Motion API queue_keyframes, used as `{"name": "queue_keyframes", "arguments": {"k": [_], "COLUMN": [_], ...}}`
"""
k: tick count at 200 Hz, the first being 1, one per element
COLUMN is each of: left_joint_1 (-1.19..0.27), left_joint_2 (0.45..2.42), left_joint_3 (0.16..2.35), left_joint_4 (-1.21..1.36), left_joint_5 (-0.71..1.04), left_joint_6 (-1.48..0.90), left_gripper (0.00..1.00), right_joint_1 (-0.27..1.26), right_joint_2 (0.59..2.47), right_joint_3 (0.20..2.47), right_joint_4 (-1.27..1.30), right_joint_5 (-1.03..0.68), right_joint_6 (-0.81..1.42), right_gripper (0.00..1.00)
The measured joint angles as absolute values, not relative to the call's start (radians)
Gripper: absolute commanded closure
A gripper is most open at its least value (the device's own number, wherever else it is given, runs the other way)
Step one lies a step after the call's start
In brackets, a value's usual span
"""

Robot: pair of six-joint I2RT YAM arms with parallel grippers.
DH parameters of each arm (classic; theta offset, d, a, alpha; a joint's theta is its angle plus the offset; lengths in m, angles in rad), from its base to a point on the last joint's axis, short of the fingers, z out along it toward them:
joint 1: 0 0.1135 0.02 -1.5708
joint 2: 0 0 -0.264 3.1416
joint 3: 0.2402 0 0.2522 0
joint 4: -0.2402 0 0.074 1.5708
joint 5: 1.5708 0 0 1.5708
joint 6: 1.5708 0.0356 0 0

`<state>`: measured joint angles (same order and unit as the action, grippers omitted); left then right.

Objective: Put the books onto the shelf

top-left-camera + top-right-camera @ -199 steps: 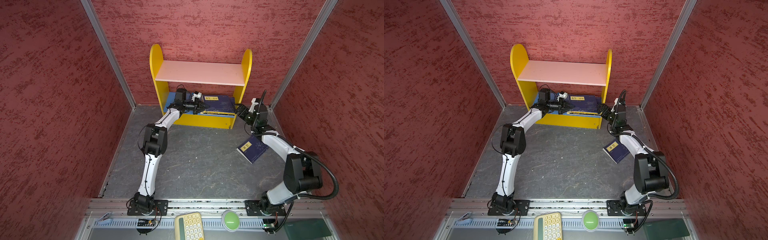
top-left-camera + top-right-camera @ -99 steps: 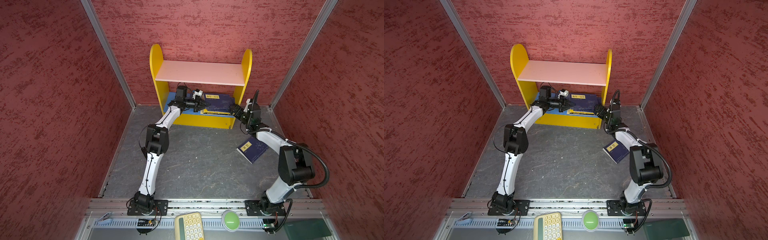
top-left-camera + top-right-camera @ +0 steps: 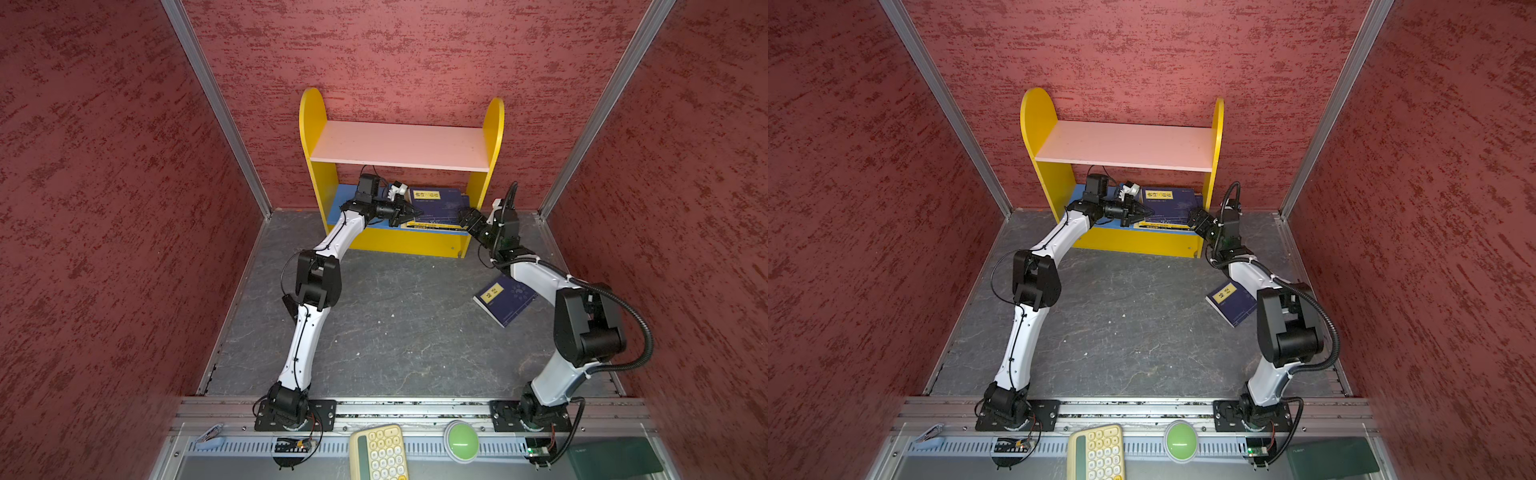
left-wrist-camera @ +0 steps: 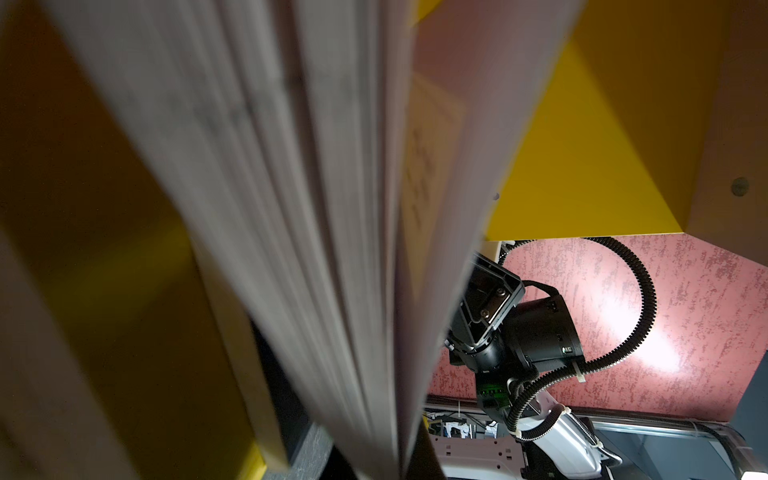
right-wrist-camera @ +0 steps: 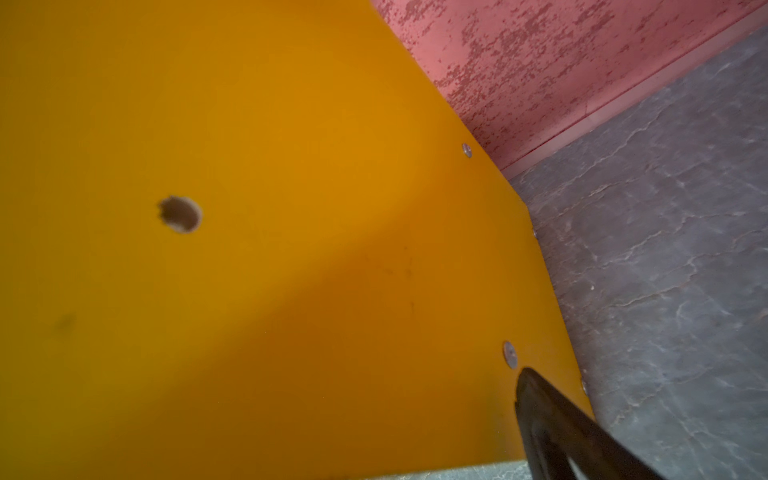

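One book point(image 3: 505, 301) lay on tabletop point(image 3: 395, 324), apart from shelf point(image 3: 399, 145); stack point(image 3: 438, 201) sat on its lower board. Left claw point(image 3: 409, 212) pinched together at stack's left edge, right claw point(image 3: 465, 217) spread wide beside shelf.

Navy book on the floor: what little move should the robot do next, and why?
Probably swing the right gripper back from the shelf toward the navy book on the floor. Its fingers stand open and empty, that book lies beside its arm, the only one off the shelf, while the left gripper is shut at the stack on the lower board.
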<state>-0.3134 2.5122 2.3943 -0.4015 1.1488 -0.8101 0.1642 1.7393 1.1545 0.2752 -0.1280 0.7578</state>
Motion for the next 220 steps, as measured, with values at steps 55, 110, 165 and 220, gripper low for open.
{"name": "queue_keyframes", "arguments": {"k": [55,110,165,220], "left_joint_1": [-0.315,-0.316,-0.32,-0.323], "left_joint_2": [2.515,2.515,2.382,2.312], "left_joint_3": [2.398,2.428,2.248,2.049], "left_joint_4": [-0.415,-0.488,-0.413,-0.219], "left_joint_5": [1.096,1.048,0.915,0.843], "left_joint_6": [-0.796,-0.74,-0.77,-0.92], "left_gripper": [0.86,0.54,0.48,0.76], "right_joint_1": [0.178,0.178,0.179,0.179], "right_joint_2": [1.787,1.787,1.787,1.787], "right_joint_3": [1.156,1.156,1.156,1.156], "right_joint_4": [0.272,0.268,0.263,0.268], "right_joint_5": [-0.118,-0.103,-0.102,-0.115], "right_joint_6": [0.76,0.761,0.77,0.786], "right_gripper": [0.02,0.03,0.04,0.02]}}
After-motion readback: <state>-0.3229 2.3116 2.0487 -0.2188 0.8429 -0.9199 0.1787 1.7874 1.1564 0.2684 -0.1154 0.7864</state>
